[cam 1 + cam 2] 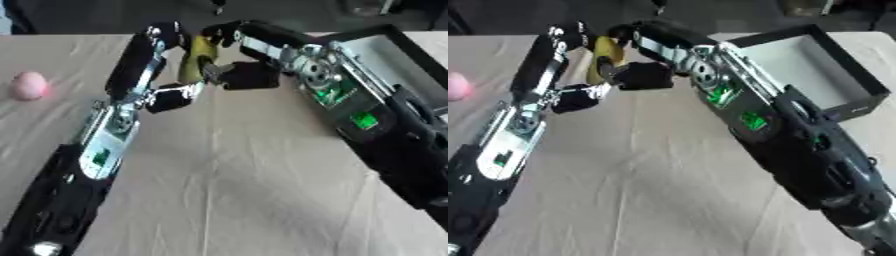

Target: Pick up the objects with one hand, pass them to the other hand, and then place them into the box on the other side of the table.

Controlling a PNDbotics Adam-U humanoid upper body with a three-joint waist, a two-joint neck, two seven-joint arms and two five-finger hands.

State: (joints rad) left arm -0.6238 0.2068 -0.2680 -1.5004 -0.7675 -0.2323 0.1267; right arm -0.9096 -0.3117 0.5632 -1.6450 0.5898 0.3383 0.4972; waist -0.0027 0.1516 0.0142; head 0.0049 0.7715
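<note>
**Child:** What is under your arms?

**Me:** A big table with a wrinkly tan cloth on it. Behind its far edge the room is dark.

**Child:** Is there space to move?

**Me:** Yes. The near half of the table is bare cloth between my two arms. A black box with a pale inside sits at the far right corner, open at the top.

**Child:** What are your hands doing?

**Me:** They meet up near the far edge, in the middle. My left hand and my right hand both curl round one yellow thing, held up off the cloth.

**Child:** Anything else?

**Me:** A small pink ball lies near the left edge. I can't read any words anywhere.
</note>
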